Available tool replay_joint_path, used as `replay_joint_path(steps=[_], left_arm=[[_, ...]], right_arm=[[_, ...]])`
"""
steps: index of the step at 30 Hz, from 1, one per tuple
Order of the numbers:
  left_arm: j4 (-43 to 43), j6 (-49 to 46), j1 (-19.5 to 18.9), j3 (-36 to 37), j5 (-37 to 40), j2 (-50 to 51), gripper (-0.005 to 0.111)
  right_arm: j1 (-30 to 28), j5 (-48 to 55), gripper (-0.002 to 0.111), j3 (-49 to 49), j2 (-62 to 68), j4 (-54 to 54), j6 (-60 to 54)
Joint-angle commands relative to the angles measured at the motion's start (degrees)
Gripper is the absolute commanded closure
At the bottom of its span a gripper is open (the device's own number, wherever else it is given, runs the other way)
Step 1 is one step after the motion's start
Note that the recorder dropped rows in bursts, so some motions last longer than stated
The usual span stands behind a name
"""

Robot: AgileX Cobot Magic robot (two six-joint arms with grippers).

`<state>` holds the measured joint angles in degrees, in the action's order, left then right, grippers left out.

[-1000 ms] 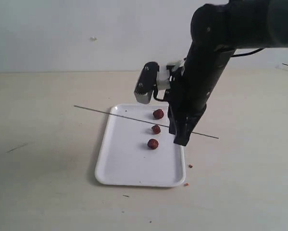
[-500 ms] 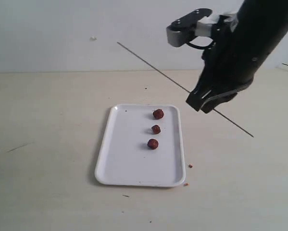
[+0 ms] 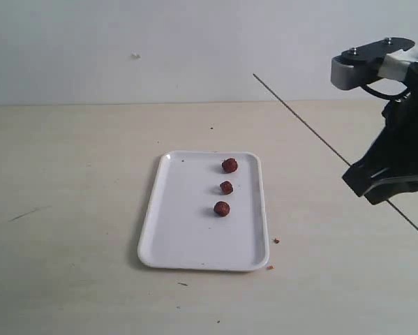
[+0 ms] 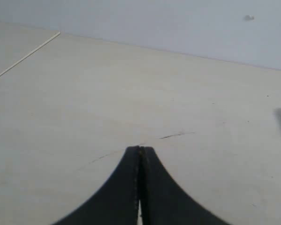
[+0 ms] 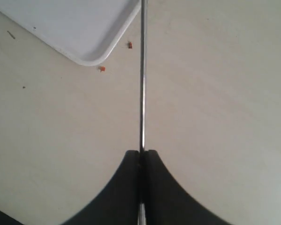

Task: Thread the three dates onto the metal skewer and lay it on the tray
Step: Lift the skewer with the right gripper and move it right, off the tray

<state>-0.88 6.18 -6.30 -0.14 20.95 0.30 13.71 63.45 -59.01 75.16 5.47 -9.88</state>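
Since the earlier frame, the right claw (image 3: 368,187) has swung away from the tray (image 3: 188,234) to the right edge of the exterior view, carrying the metal skewer (image 3: 306,124) with it. The skewer now clears the tray entirely and hangs above the bare counter (image 3: 69,174).

Right claw: clamped on the skewer. In the right wrist view the rod (image 5: 142,70) runs straight out from between the pressed-together tips (image 5: 141,153). In the exterior view it slants from high against the back wall down past the claw towards the right edge. Nothing is threaded on it.

Left claw (image 4: 140,149): tips pressed together with nothing between them, held over the counter. It does not appear in the exterior view.

Dates (image 3: 227,187): all three lie on the tray in a short row down its right-hand half, each apart from the next and well apart from the skewer.

Tray: flat on the counter, with one rounded corner showing in the right wrist view (image 5: 84,28).

Reddish crumbs (image 3: 276,241) lie on the counter just beside the tray's near right corner, and also show in the right wrist view (image 5: 130,45).
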Motion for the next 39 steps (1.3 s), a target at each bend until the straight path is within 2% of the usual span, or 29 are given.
replay_joint_path(steps=[1, 5, 10, 12, 27, 29, 30, 33, 36, 39], left_arm=[[0.2, 0.0, 0.4, 0.1, -1.1, -0.3, 0.107], [-2.0, -0.4, 0.4, 0.1, -4.8, -0.3, 0.107], [7.7, 11.6, 0.4, 0.1, -15.6, -0.3, 0.107], [8.8, 14.5, 0.4, 0.1, -16.3, -0.3, 0.107], [8.8, 13.5, 0.4, 0.1, -17.6, -0.3, 0.107], [9.5, 14.8, 0.4, 0.1, -18.9, -0.3, 0.107], [11.4, 19.3, 0.4, 0.1, -20.3, -0.3, 0.107], [12.1, 20.8, 0.4, -0.2, -23.0, -0.1, 0.107], [12.1, 20.9, 0.4, -7.3, -20.6, 3.8, 0.107], [11.9, 11.7, 0.4, -21.3, -12.4, 16.5, 0.107]], right_arm=[[-0.5, -0.4, 0.108, 2.0, -0.7, -0.6, 2.9], [-0.5, -1.9, 0.108, 4.7, -0.7, -0.5, 3.7], [-0.5, -2.9, 0.108, 6.2, -0.7, -1.3, 5.1], [-0.5, -2.9, 0.108, 6.2, -0.7, -1.3, 5.5], [-0.5, -8.5, 0.108, 6.2, -0.7, -1.6, 8.6], [-0.5, -11.7, 0.108, 6.2, -0.7, -2.0, 8.4], [-0.5, -15.6, 0.108, 6.0, -0.6, -4.4, 8.7], [-0.5, -22.1, 0.108, 6.0, 0.3, -5.5, 10.4], [-1.3, -28.2, 0.108, 6.0, 2.6, -5.5, 12.7], [-5.0, -37.1, 0.108, 6.0, 6.0, -5.5, 15.9]])
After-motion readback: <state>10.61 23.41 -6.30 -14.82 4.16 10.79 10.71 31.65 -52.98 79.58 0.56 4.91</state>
